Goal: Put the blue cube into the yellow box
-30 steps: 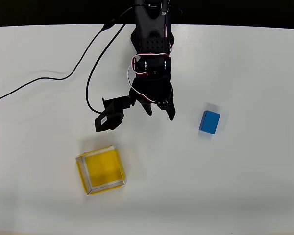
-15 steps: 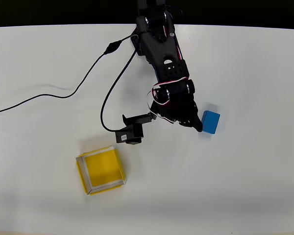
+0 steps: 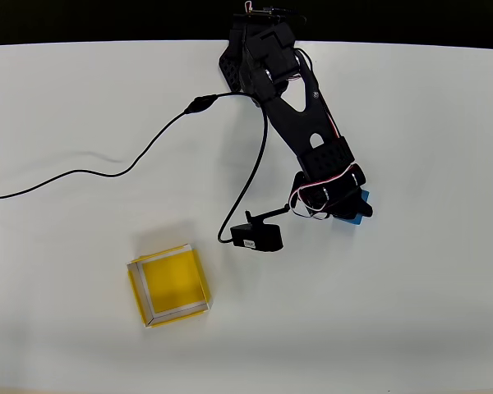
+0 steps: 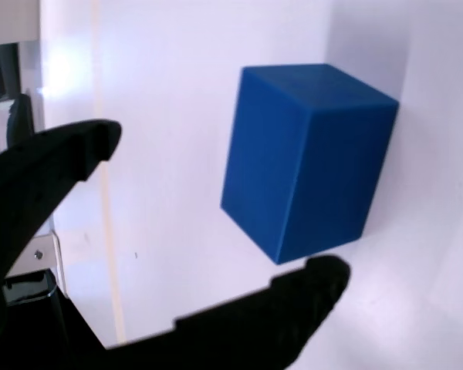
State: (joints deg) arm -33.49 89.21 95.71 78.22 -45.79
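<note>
So the black arm (image 3: 289, 107) was stretched out from the far edge of the white worktop (image 3: 444, 312) toward the right side, as the overhead view had it, and its head was sitting right over the blue cube (image 3: 358, 215). From above you could only catch a sliver of blue poking out past the black housing, toward the right half of the worktop, about midway between the far and near edges.

The wrist view told more. The jaws (image 4: 216, 208) were spread wide, one black finger (image 4: 54, 166) at the upper left and the other finger (image 4: 293, 297) along the bottom, with the cube between and beyond them. The lower fingertip looked just beside the cube's bottom corner, but I couldn't tell if it was touching. Nothing was pinched.

The yellow box (image 3: 168, 286) sat well apart from all that, toward the near-left part of the worktop, slightly rotated, nothing inside. A small black camera module (image 3: 258, 236) hung off the arm between the box and the cube, and a black cable (image 3: 107, 171) snaked off to the left edge.
</note>
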